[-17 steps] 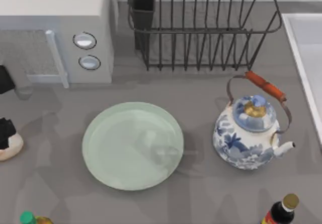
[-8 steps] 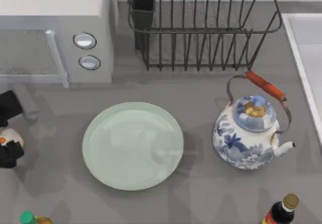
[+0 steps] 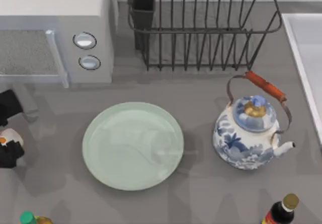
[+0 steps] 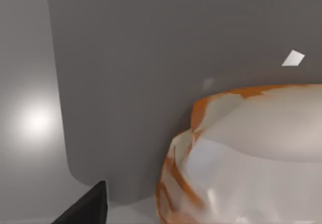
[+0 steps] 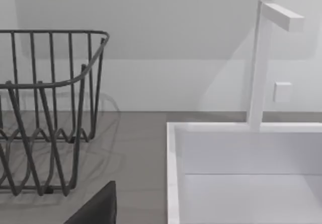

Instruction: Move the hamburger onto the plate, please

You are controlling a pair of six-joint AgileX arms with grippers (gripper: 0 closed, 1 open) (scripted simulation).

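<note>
1. Grey countertop [image 3: 201,194] was the setting, with a white microwave [image 3: 55,27] at the back left, a black wire dish rack [image 3: 201,27] behind the middle and the edge of a white sink [image 3: 304,58] cut off at the right.
2. Left gripper [image 3: 9,139] sat at the far left edge of the top view, mostly cropped out, with black fingers above and below the hamburger [image 3: 11,139], clamped on it as far as I could make out.
3. Only a sliver of the cream bun with a dab of orange showed from above. The left wrist view had the hamburger [image 4: 246,158] up close, glossy with orange streaks, plus one dark fingertip [image 4: 85,209] poking in at the edge.
4. Hamburger was well apart from the plate [image 3: 133,145], which lay pale green and bare in the middle of the counter.
5. Blue-and-white kettle [image 3: 249,131] stood to the plate's right, not touching it.
6. Two bottles were cut off along the front edge: a green-capped one [image 3: 29,218] at the left, a dark one [image 3: 279,211] at the right.
7. Right wrist view faced the dish rack [image 5: 45,113], the sink [image 5: 241,173] and a white faucet [image 5: 261,63]. One dark bit of the right gripper [image 5: 98,209] showed, and I couldn't tell whether it was wide or closed.
</note>
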